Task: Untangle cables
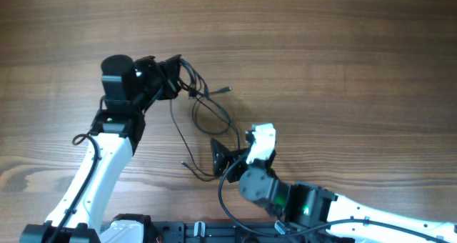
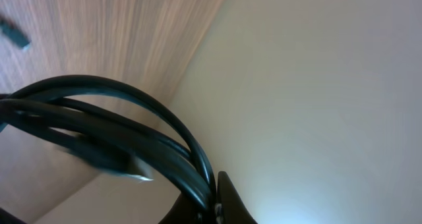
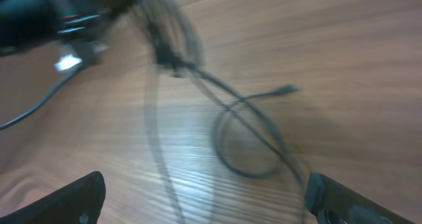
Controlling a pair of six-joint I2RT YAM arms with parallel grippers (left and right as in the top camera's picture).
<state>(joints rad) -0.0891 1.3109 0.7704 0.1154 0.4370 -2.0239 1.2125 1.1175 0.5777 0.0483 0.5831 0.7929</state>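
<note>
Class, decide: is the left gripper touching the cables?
Touching. The left wrist view shows the cables pressed against a finger of the left gripper; overhead they gather there.

White arm links (image 1: 100,164), black joints (image 1: 118,75), green light (image 1: 307,209)

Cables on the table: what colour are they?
Black: the cables stand out against the light brown wooden table. This shows best in the overhead view.

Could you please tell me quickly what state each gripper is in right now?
Left gripper: closed, holding the cables.
Right gripper: open, holding nothing.
</note>
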